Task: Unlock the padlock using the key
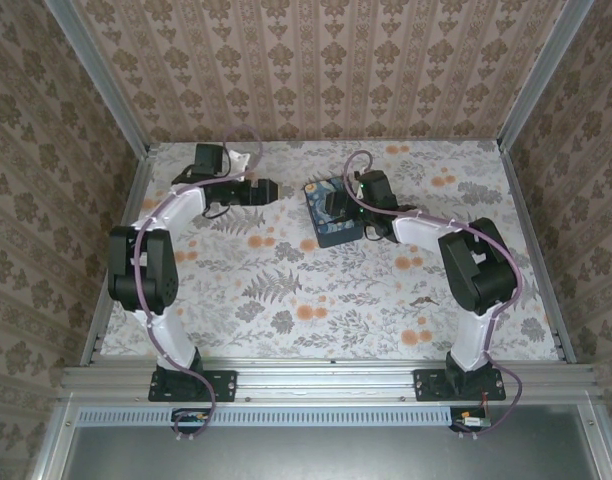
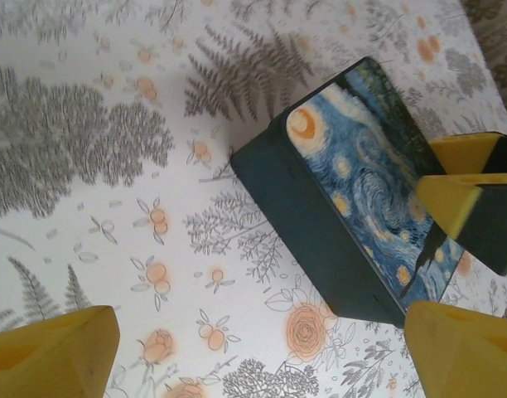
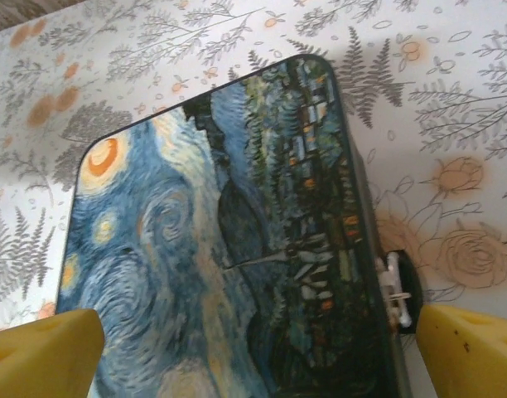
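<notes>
In the top view, a dark-blue rectangular box with yellow swirl print (image 1: pixel 331 222) sits mid-bench on the floral-patterned bench (image 1: pixel 286 300). The right gripper (image 1: pixel 336 205) hangs over its lid. The left gripper (image 1: pixel 269 190) is just to its left, apart from it. A small thin dark metal key (image 1: pixel 423 300) lies alone on open bench beside the right arm, well apart from the box. Patterned walls (image 1: pixel 46 150) close the sides and back, and the front is roomy.

In the left wrist view, the left jaws stand wide over bare bench, with the box corner near one yellow finger (image 2: pixel 461 352).

In the right wrist view, the right jaws stand wide, straddling the lid. A tiny black padlock with a metal shackle (image 3: pixel 400 290) sits at the box's side, just beside one finger (image 3: pixel 469 348).
</notes>
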Controlling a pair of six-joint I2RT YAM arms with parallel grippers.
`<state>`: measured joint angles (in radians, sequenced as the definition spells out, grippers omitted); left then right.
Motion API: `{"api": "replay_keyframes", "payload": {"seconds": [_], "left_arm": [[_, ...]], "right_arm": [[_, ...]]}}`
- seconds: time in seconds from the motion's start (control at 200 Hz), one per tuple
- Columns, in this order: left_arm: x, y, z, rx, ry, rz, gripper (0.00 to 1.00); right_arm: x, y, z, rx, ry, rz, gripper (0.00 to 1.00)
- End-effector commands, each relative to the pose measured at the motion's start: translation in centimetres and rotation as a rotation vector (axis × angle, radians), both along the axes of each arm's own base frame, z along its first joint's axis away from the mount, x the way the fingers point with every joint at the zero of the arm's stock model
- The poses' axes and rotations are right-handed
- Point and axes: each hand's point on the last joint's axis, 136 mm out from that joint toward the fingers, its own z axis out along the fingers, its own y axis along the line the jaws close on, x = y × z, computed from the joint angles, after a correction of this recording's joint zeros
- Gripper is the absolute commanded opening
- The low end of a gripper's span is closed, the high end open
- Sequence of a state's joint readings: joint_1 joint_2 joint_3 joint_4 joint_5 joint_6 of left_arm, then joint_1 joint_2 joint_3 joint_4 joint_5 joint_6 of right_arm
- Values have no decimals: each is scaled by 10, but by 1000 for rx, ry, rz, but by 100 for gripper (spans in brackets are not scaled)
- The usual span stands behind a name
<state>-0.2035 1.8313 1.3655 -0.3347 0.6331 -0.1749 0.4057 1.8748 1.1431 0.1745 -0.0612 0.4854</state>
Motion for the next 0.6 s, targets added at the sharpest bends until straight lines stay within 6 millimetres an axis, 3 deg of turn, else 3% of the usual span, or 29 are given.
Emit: {"api": "replay_keyframes", "payload": {"seconds": [0.0,0.155,0.345,0.44,0.595], "left_arm": [[7,20,1,32,36,191,91],[7,43,-6,111,45,322,92],[1,42,-4,113,66,313,92],[-9,45,-4,146,68,317,92],[-38,63,4,258,42,383,91]], "right_arm": [[-34,32,14,98,37,72,97],[-98,86,29,174,53,169,97],[-161,141,46,170,75,301,98],[-167,130,51,145,64,271,99],[-162,69,54,45,59,173,100]]}}
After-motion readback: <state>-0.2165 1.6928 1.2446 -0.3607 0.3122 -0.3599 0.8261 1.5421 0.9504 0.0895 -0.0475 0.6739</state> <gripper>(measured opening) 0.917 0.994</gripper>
